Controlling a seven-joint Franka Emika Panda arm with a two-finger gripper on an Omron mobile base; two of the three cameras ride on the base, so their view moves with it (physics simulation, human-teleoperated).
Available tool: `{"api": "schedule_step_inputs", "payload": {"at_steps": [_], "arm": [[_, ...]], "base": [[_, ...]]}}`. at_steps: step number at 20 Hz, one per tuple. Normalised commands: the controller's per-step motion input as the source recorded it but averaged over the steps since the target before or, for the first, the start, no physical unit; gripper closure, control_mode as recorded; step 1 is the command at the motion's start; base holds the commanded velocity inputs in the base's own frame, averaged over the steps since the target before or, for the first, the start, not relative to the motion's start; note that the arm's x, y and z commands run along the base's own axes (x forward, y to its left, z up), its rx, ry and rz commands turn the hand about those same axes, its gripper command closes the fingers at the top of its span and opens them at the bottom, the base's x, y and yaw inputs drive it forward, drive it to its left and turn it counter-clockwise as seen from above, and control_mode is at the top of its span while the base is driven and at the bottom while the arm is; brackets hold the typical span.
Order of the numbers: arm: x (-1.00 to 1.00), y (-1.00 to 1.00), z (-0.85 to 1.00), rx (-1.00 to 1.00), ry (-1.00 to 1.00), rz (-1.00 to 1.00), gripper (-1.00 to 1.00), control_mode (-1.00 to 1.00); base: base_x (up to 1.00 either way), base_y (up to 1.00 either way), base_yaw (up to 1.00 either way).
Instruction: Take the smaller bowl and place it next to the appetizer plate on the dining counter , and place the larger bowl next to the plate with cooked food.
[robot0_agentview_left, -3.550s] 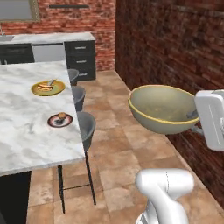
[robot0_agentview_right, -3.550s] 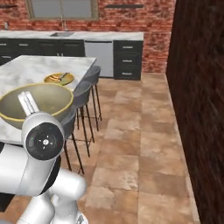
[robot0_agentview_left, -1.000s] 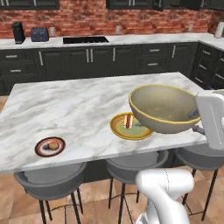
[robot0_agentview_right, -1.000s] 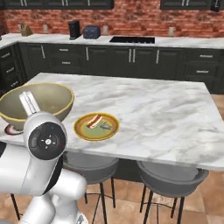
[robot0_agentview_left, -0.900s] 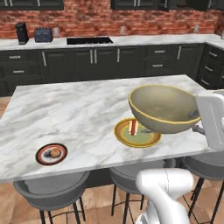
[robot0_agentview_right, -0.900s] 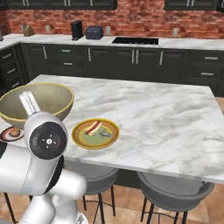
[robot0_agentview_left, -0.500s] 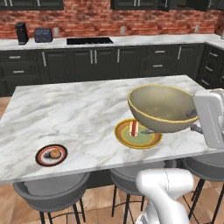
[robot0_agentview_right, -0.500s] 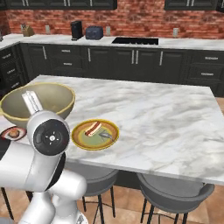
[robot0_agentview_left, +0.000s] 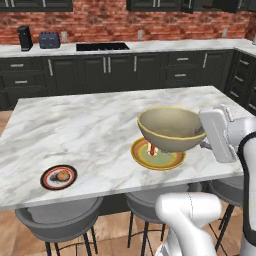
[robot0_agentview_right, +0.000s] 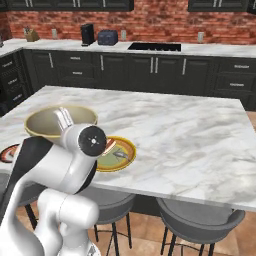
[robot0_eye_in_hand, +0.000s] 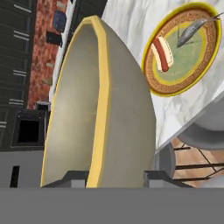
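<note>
The gripper (robot0_eye_in_hand: 114, 179) is clamped on the rim of the larger bowl (robot0_agentview_left: 171, 129), held above the dining counter (robot0_agentview_left: 95, 125). Since half a second ago the bowl has come lower, overlapping the plate with cooked food (robot0_agentview_left: 159, 155). The appetizer plate (robot0_agentview_left: 58, 177) sits far left.

Long white grey-veined marble tabletop (robot0_agentview_left: 95, 125) on dark base, grey round stools (robot0_agentview_left: 57, 217) tucked along near edge. Directly on it, left base view: large flat yellow-olive plate with yellow rim (robot0_agentview_left: 157, 155) at 4 o'clock, carrying red and white food; small round plate with dark reddish-brown rim (robot0_agentview_left: 58, 177) at 8 o'clock near front edge, food bit at centre. Plates well apart.
</note>
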Motion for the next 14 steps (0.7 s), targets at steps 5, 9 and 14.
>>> {"api": "schedule_step_inputs", "payload": {"at_steps": [5, 9, 14], "arm": [[0.63, 0.64, -0.66, 0.00, 0.00, -0.06, 1.00, -1.00], [0.76, 0.73, -0.47, -0.12, 0.00, -0.12, 1.00, -1.00], [0.59, 0.70, -0.42, -0.15, 0.00, -0.16, 1.00, -1.00]], "base": [[0.00, 0.00, 0.00], [0.00, 0.00, 0.00], [0.00, 0.00, 0.00]]}}
